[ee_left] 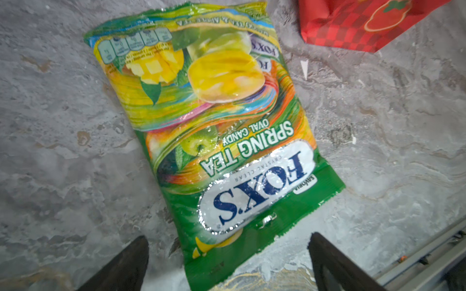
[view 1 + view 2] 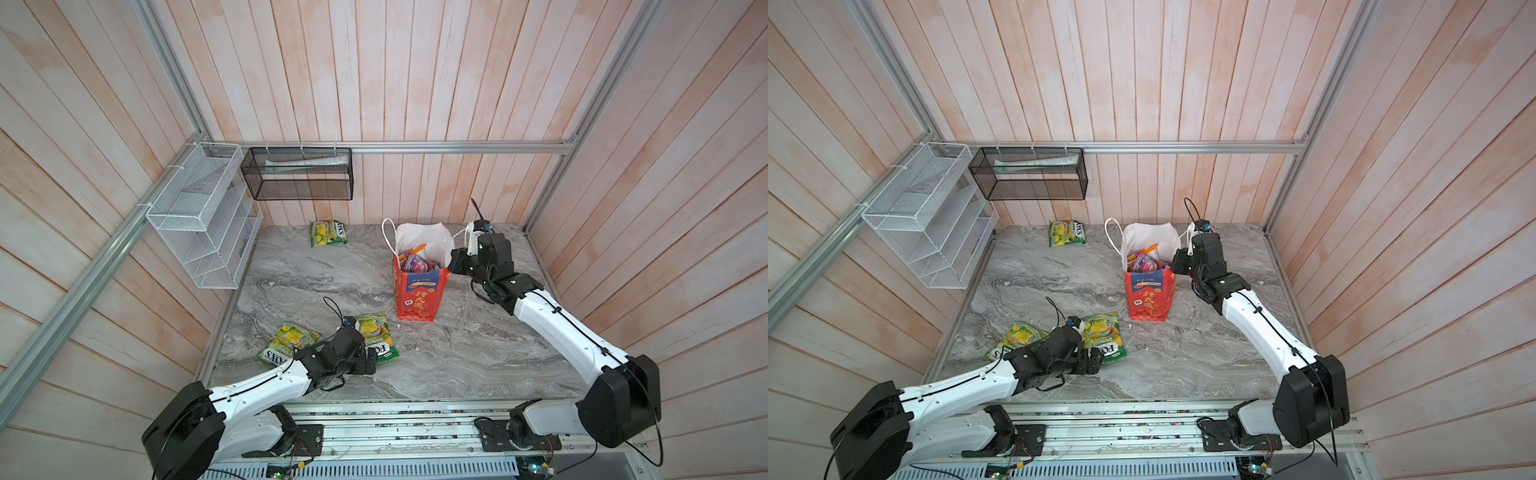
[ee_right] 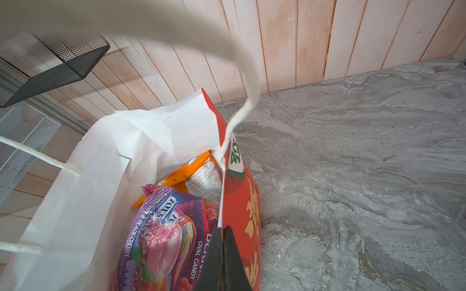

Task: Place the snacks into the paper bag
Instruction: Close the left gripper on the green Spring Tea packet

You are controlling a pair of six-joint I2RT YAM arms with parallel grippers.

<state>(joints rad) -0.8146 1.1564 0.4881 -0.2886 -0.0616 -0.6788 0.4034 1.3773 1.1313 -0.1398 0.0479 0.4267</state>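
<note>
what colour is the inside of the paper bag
White. It shows best in the right wrist view, which looks into the open paper bag.

The paper bag (image 2: 417, 305) is red outside, with a darker red check pattern near its bottom, a blue panel and gold characters; inside it is white. The green packet (image 1: 209, 141) has yellow fruit, swirls of many colours and a white oval with dark blue letters. The purple packet (image 3: 161, 234) shows pink candy. The orange packet (image 3: 180, 175) has a white part. The table (image 2: 498, 353) is grey with marble veins.
</note>
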